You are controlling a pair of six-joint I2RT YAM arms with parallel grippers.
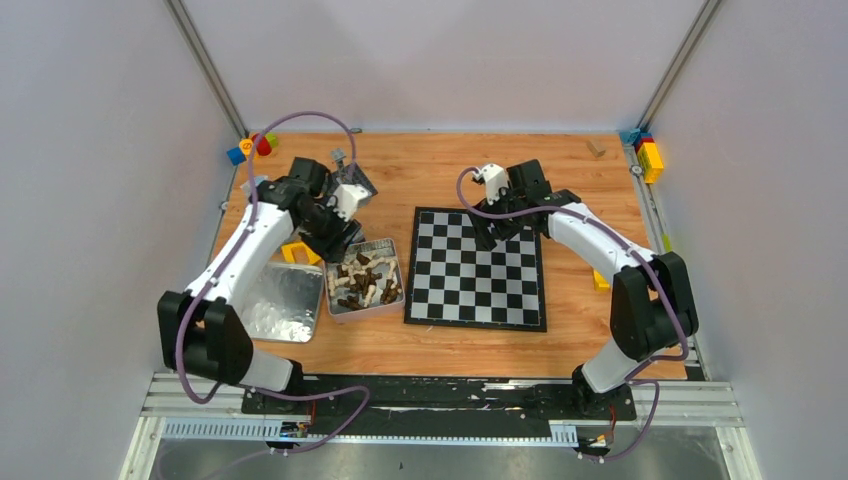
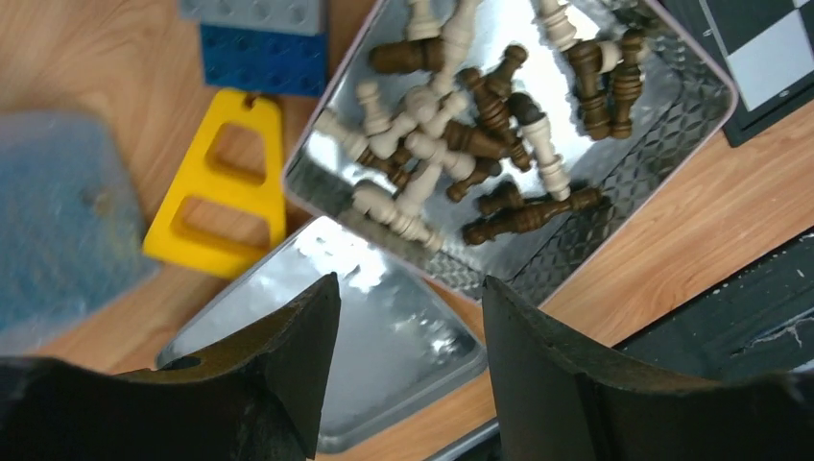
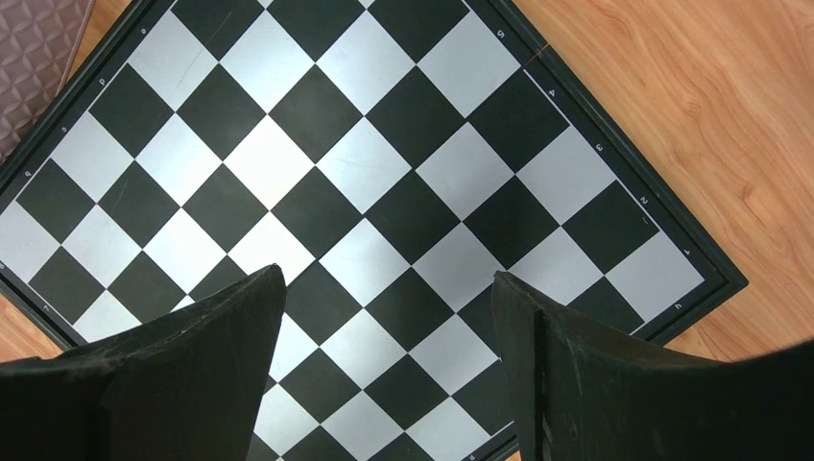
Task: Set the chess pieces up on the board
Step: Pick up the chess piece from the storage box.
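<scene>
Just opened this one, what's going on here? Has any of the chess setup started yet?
Setup has not visibly started. The board is bare in every view, and the chess pieces lie jumbled, dark and cream together, in a metal tin to its left. The left gripper hangs open and empty by the tin. The right gripper hovers open and empty over the board.
</scene>
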